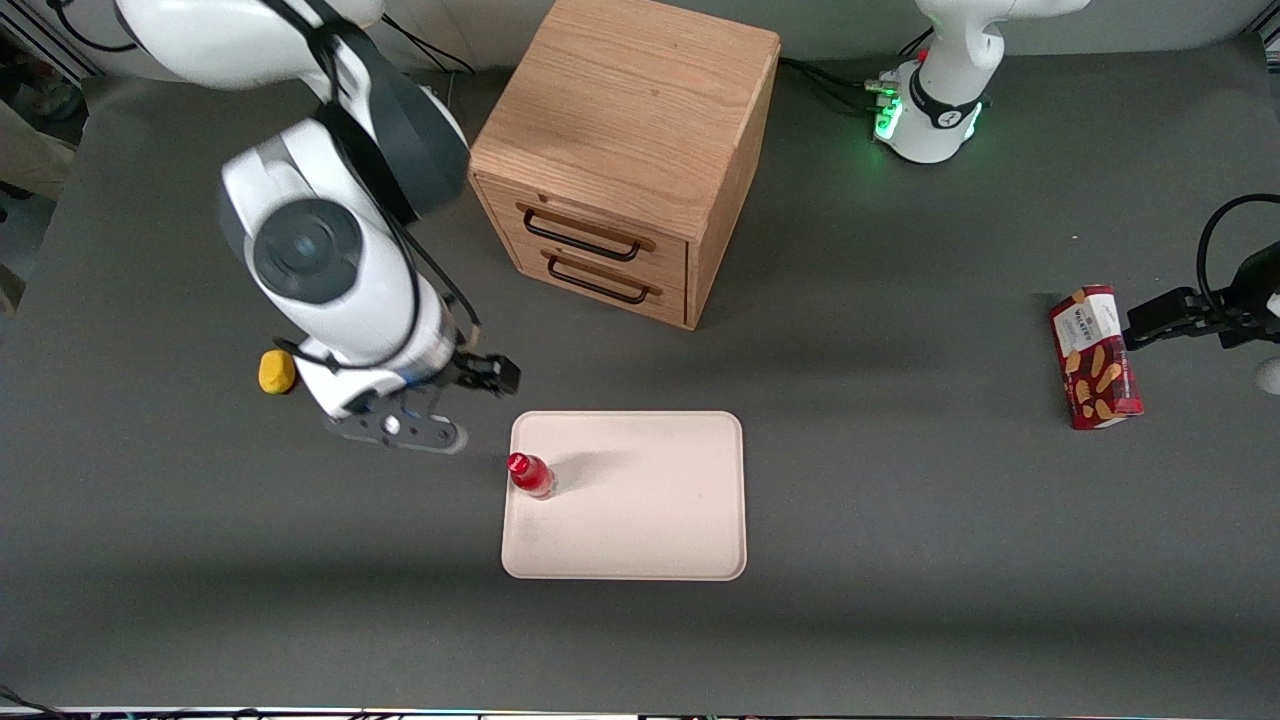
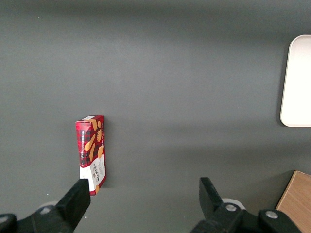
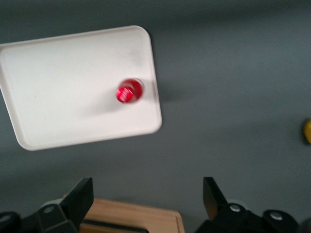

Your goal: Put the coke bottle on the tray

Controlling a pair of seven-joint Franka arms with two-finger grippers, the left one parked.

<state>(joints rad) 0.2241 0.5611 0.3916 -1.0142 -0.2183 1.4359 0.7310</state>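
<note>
The setting is a robotics lab: bench-mounted white arms over a grey-matted table [image 1: 900, 300], loose cabling, and staged props including a wooden drawer cabinet [image 1: 625, 150] and biscuit box [image 1: 1095, 357].

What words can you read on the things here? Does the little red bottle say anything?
"WALKERS": seems to read so on the white end label of the red biscuit box, but it is small, so not certain; the finer print under it is too small to read.
Coke bottle, standing on the tray: no lettering can be made out.
Wooden drawer cabinet: no writing shows.
Gripper, open above the table beside the tray: no label shows.
</note>
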